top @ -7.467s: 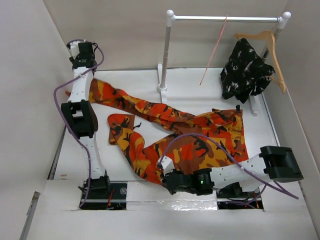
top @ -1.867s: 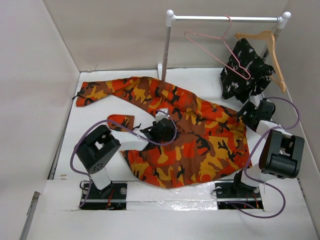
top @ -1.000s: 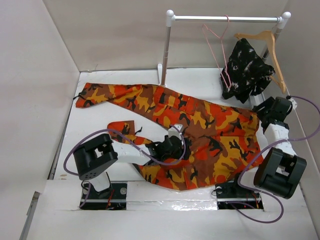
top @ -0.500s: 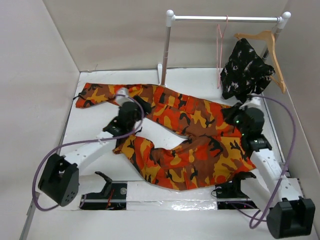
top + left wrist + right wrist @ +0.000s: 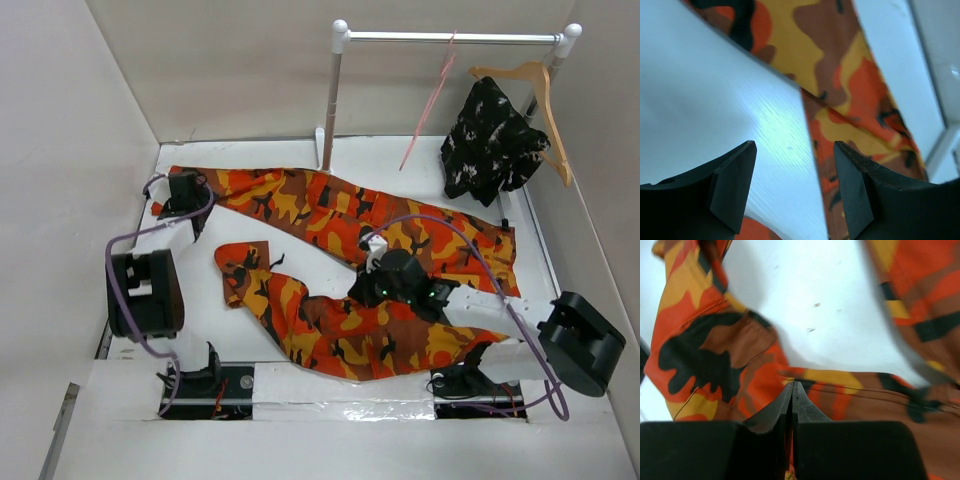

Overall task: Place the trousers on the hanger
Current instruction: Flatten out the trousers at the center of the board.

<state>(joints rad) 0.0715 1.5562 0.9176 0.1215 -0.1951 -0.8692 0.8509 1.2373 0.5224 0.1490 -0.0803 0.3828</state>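
The camouflage trousers [image 5: 400, 240] lie spread flat on the white table [image 5: 290, 150], waist to the right and both legs pointing left. My left gripper [image 5: 183, 188] is at the far-left cuff of the upper leg. In the left wrist view it [image 5: 792, 150] is open, with bare table between the fingers and trouser cloth [image 5: 860, 100] just right of the gap. My right gripper [image 5: 372, 283] sits low where the two legs part. In the right wrist view it [image 5: 791, 386] is shut, tips over the trouser edge [image 5: 735, 355], no cloth seen between them. The pink wire hanger [image 5: 430, 100] hangs on the rail, edge-on and tilted.
A white clothes rail [image 5: 455, 37] stands at the back on a post [image 5: 330, 110]. A wooden hanger [image 5: 535, 85] carries a black-and-white garment [image 5: 490, 140] at the rail's right end. Walls close the table on the left, back and right.
My left arm has swung from the middle of the upper leg to its far-left cuff. My right arm has moved from the waist to between the legs. The pink hanger has swung.
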